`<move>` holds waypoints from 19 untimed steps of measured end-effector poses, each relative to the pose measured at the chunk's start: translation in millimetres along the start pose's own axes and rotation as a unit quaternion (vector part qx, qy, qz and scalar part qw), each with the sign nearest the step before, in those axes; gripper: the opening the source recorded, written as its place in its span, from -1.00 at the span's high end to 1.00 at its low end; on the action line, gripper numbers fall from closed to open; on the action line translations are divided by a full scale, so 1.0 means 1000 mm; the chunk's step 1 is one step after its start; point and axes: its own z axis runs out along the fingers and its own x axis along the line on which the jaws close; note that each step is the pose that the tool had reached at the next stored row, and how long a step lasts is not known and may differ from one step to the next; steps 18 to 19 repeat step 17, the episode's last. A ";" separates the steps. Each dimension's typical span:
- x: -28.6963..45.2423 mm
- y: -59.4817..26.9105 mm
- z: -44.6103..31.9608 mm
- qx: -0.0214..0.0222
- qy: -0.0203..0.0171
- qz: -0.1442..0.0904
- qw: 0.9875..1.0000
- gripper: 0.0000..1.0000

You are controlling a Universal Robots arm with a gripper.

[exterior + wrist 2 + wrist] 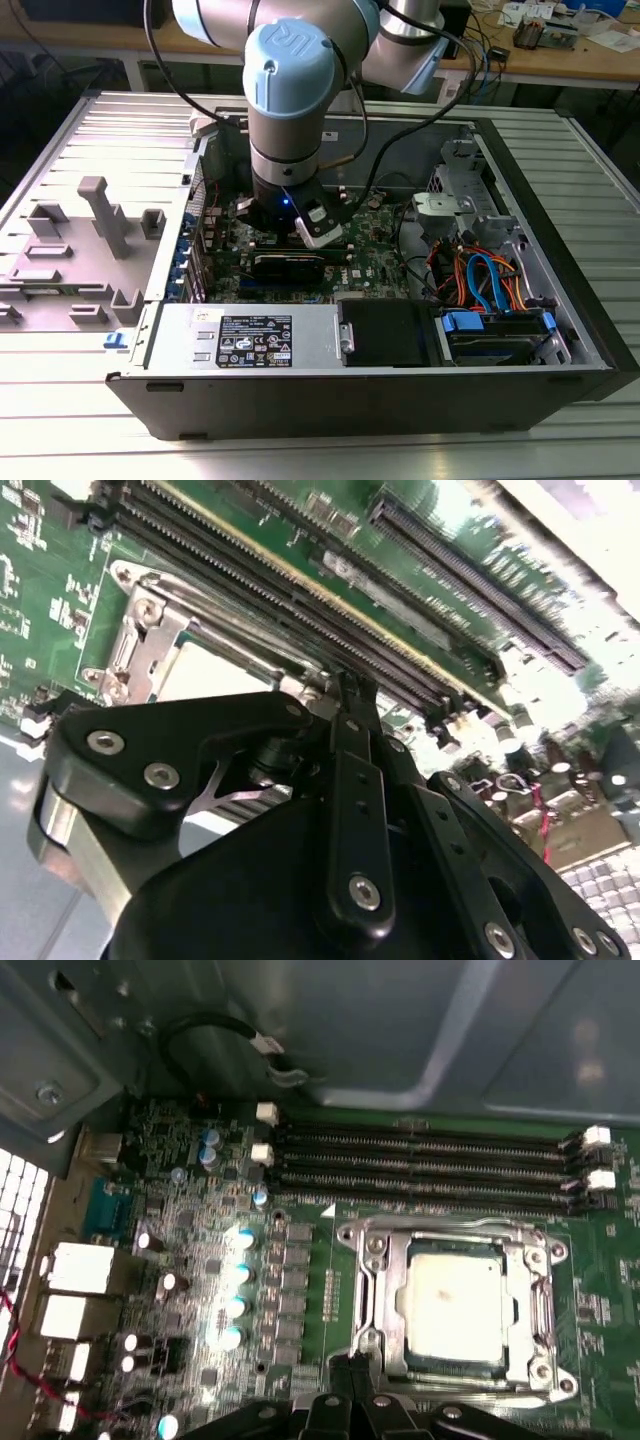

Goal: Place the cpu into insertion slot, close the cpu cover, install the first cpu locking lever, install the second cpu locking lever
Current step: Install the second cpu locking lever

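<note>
Finds the cpu (455,1305) already lying flat in the insertion slot (450,1370), with the cpu cover (375,1300) down around it and the silver top showing through the window. Puts the gripper (300,215) low over the motherboard (375,265), at 12 o'clock from the power supply (250,340) in the exterior view. Shows the jaws pressed together at the socket's edge; cannot tell whether a lever wire is pinched. Judges the chip light, stiff and fragile underneath: best taken by opposite edges, never by its faces. Reckons the thin cover springy, needing gentle, even pressure.
</note>
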 end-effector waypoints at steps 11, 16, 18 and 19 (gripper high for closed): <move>0.0004 0.0076 -0.0298 0.038 0.003 0.001 0.999 0.79; 0.0003 0.0076 -0.0298 0.039 0.003 0.001 0.999 0.79; 0.0003 0.0076 -0.0298 0.039 0.003 0.001 0.999 0.79; 0.0003 0.0076 -0.0298 0.039 0.003 0.001 0.999 0.79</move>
